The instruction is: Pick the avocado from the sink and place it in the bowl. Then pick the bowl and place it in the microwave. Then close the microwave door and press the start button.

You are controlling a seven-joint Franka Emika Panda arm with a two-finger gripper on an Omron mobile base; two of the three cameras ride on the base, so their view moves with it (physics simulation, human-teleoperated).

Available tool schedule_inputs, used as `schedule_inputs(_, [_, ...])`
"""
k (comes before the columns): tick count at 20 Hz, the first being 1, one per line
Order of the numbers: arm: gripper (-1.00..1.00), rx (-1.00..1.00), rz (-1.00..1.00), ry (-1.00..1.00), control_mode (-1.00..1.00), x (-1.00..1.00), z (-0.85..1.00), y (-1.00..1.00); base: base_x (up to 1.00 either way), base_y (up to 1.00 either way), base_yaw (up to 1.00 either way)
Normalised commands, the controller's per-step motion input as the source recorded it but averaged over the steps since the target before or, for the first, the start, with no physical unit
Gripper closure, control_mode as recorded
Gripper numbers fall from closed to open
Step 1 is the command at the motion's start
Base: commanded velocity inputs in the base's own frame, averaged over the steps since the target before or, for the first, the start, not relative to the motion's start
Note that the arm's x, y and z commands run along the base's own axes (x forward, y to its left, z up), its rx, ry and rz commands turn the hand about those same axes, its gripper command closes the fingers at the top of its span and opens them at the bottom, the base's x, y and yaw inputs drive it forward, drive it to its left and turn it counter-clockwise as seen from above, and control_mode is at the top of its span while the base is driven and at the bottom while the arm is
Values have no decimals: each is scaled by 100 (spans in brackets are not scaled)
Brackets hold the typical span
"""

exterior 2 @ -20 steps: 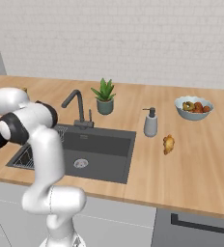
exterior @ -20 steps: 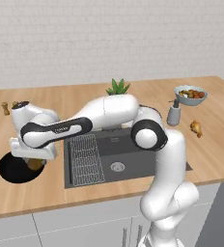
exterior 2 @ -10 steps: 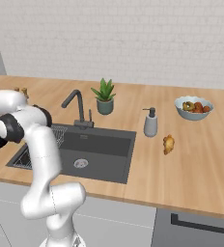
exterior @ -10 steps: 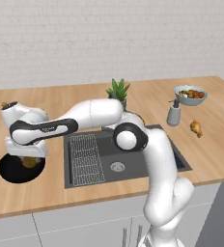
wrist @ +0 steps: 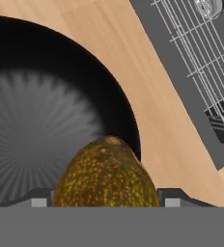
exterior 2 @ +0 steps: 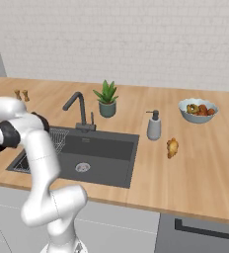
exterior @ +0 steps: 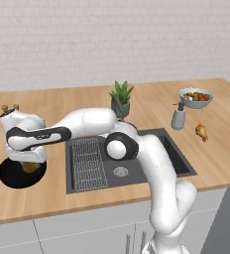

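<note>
While I hover over the bowl (wrist: 41, 111), the gripper (exterior: 30, 166) pinches the avocado (wrist: 105, 173), with the sink (wrist: 201, 72) at two o'clock. Released near the bowl's rim, the avocado could, I judge, roll out onto the counter (wrist: 147, 111).

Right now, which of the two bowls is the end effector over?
The black bowl left of the sink; the avocado hangs above it. The grey fruit bowl sits far right.

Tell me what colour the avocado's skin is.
Brownish-olive with fine yellow speckles: the small rounded avocado, seen best in the hand view, over the glossy black bowl.
</note>
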Motion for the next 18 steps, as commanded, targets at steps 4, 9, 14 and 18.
schedule_inputs(4, [100,0,0,-2,-100,33,-35,11,0,0,0])
schedule_inputs(9, [100,0,0,0,-100,22,-37,21,0,0,0])
schedule_inputs(14, [-100,0,0,-5,-100,14,-29,22,0,0,0])
schedule_inputs(18, [-100,1,0,-19,-100,-32,-4,-2,0,0,0])
